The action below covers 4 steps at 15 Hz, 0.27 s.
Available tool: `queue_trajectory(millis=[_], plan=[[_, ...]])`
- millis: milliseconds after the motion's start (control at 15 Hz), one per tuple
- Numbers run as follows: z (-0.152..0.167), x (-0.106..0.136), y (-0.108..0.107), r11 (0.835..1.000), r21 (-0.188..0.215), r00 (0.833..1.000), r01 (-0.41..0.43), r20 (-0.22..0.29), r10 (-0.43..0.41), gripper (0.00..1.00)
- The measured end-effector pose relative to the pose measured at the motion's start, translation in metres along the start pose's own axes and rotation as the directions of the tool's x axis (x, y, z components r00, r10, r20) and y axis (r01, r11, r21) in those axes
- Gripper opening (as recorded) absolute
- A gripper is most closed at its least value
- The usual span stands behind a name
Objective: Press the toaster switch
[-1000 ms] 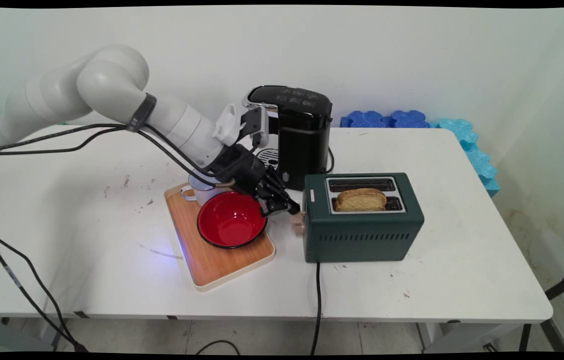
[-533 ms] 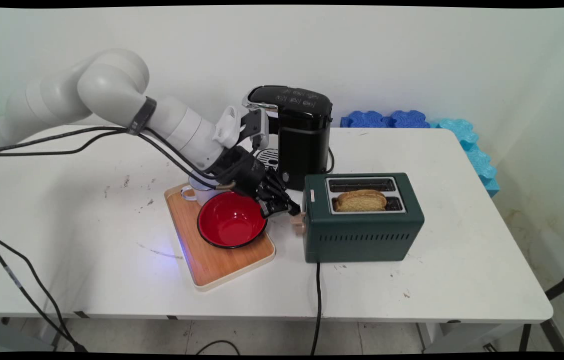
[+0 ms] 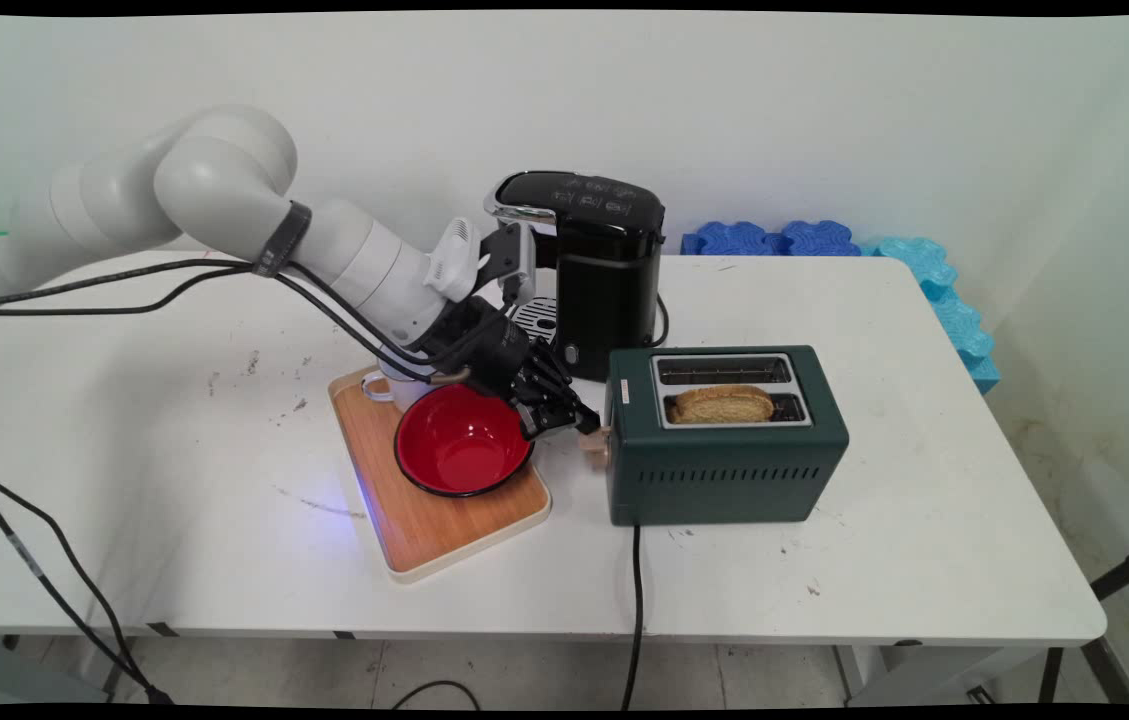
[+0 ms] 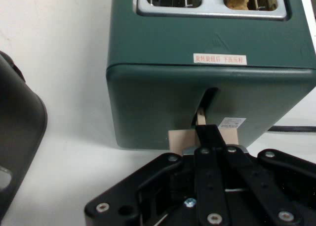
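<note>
— Two fingers (image 4: 207, 137) of the gripper (image 3: 579, 425), and we see them drawn in narrow, side by side, with no gap between them in the hand view. Do we agree?

— We do. Their tip rests against the pale beige lever (image 4: 180, 137) that sticks out of the slot in the toaster's end wall. We cannot tell whether anything is pinched between them; we only see them touching the lever from above.

— Where do we place the toaster (image 3: 724, 470) itself?

— We place it right of the table's (image 3: 874, 560) middle, dark green, with its lever (image 3: 596, 447) end turned toward the arm. In the near slot we see a toast slice (image 3: 721, 403) sitting low, only its top crust above the metal rim. The far slot looks dark to us.

— And around the gripper?

— Just to its left we find a red bowl (image 3: 462, 440) on a wooden tray (image 3: 424, 530), and a white mug (image 3: 394, 385) behind the bowl on the same tray, partly hidden by the wrist. Behind the gripper stands a black coffee machine (image 3: 604, 270), close to the toaster's back corner.

— Anything else we can name?

— A black cord (image 3: 636, 600) runs from the toaster's front over the table's near edge, and blue foam blocks (image 3: 774, 238) lie along the far edge by the wall.
</note>
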Motion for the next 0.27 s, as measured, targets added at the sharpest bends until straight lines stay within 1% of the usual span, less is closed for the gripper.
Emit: queue_trajectory(millis=[267], plan=[[0.0003,-0.0021,0.0005,1.000,0.000,1.000,0.000,0.001,0.000,0.00]])
